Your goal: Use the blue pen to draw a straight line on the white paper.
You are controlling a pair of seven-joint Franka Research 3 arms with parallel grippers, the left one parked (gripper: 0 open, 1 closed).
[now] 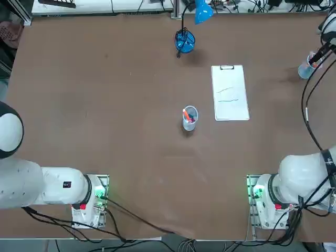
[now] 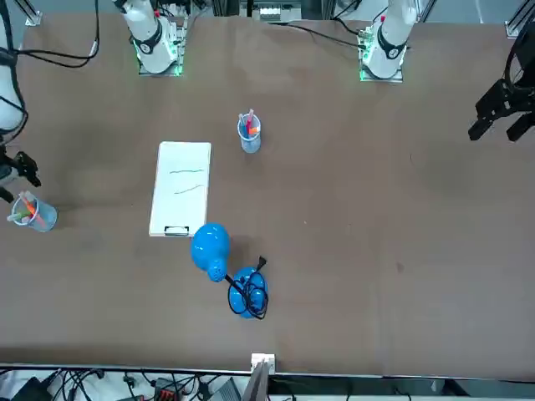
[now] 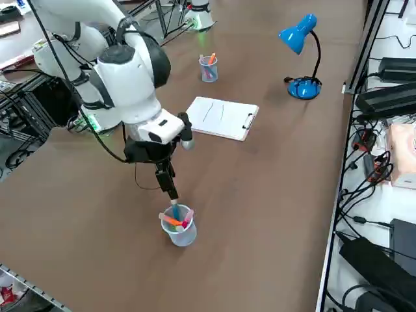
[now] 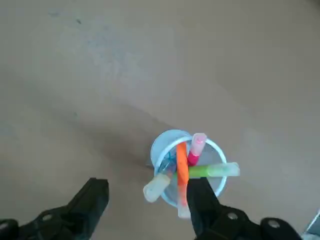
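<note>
My right gripper [image 4: 149, 187] hangs open over a clear cup [image 4: 214, 182] on the table's right side, far from the robot. Several pens stand in that cup: orange, pink, green, and a blue pen [image 4: 168, 168] with a pale end that lies between my fingers. In the right side view the gripper [image 3: 171, 193] points straight down, its tips at the rim of the cup [image 3: 179, 229]. The white paper [image 1: 230, 93] lies on its clipboard to the left of the gripper [image 1: 317, 56], with faint lines on it and the clip at its far edge.
A second cup of pens [image 1: 189, 117] stands mid-table, left of the clipboard. A blue desk lamp [image 1: 185, 41] sits at the far edge. The table's right edge runs well away from the cup [image 1: 306, 69] under my gripper.
</note>
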